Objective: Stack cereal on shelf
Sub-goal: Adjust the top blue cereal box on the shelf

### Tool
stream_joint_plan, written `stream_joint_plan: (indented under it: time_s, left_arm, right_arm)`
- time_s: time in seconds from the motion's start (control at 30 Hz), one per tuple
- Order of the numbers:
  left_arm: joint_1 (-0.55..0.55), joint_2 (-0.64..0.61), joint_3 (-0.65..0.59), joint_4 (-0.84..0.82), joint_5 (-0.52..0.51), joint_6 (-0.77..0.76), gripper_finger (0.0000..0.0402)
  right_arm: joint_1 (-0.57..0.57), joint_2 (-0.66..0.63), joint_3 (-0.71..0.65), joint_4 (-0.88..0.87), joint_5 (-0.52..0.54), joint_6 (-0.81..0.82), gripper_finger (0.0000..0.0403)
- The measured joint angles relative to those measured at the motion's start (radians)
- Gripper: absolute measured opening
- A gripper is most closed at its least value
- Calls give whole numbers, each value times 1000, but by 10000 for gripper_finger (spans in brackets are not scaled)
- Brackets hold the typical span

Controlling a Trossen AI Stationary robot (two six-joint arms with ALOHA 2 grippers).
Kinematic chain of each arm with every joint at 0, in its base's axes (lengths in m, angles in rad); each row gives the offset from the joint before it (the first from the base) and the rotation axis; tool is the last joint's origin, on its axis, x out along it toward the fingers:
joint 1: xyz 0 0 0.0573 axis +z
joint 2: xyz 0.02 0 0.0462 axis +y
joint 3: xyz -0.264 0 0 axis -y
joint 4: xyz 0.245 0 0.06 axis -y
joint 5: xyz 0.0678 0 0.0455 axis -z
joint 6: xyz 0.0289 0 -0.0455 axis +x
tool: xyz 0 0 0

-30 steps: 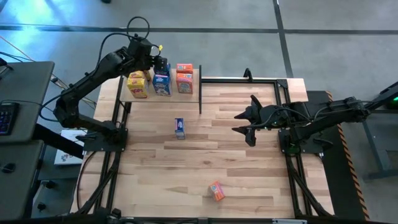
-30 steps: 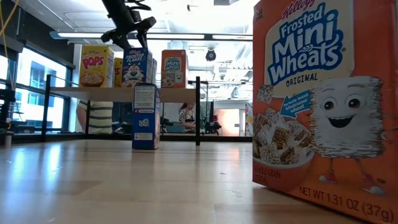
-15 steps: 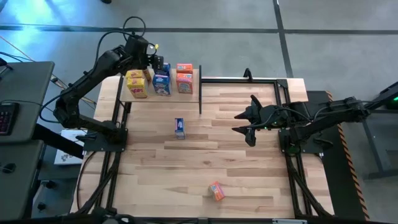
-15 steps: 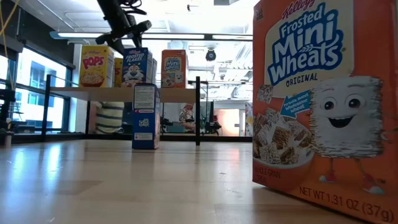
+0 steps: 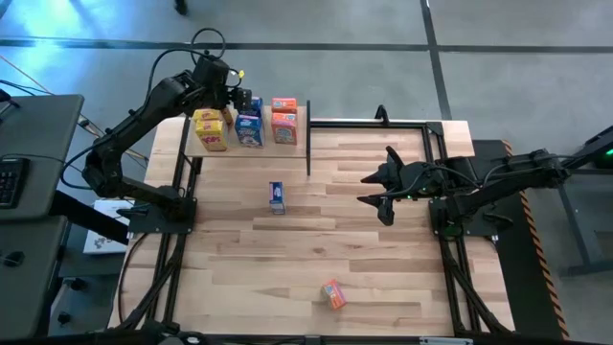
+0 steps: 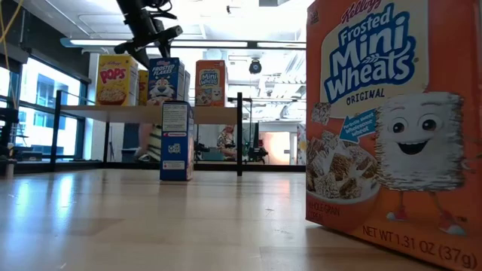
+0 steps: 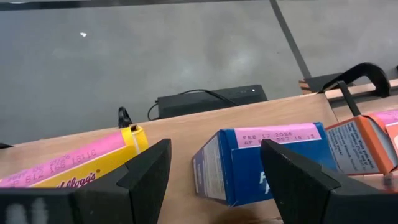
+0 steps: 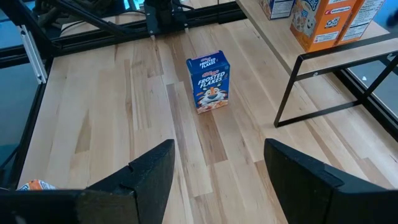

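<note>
The shelf (image 5: 287, 148) stands at the table's far left and carries several upright cereal boxes: yellow (image 5: 211, 130), blue (image 5: 251, 128) and orange (image 5: 283, 121). My left gripper (image 5: 243, 98) hovers open above the far blue box (image 7: 249, 163), touching nothing. One blue box (image 5: 277, 196) stands upright on the tabletop in front of the shelf. An orange box (image 5: 333, 294) stands near the table's front edge, close to the low camera (image 6: 392, 113). My right gripper (image 5: 365, 189) hangs open and empty over the table's right half, facing the blue box (image 8: 209, 81).
The shelf's black posts (image 5: 308, 144) stand at both its ends. A black frame rail (image 5: 383, 122) runs along the table's far edge. Bare wood lies between the two loose boxes. People move in the room behind the table (image 6: 226, 139).
My left gripper has swung a little toward the table's left above the shelf's boxes and turned slightly, then slowed; it has stayed open. The boxes and my right arm have not moved.
</note>
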Motion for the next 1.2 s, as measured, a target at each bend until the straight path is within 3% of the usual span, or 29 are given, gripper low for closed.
stream_joint_plan:
  time_s: [1.2]
  left_arm:
    - [0, -1, 0, -54, -49, 26, 239]
  right_arm:
    - [0, 0, 0, 0, 0, 23, 240]
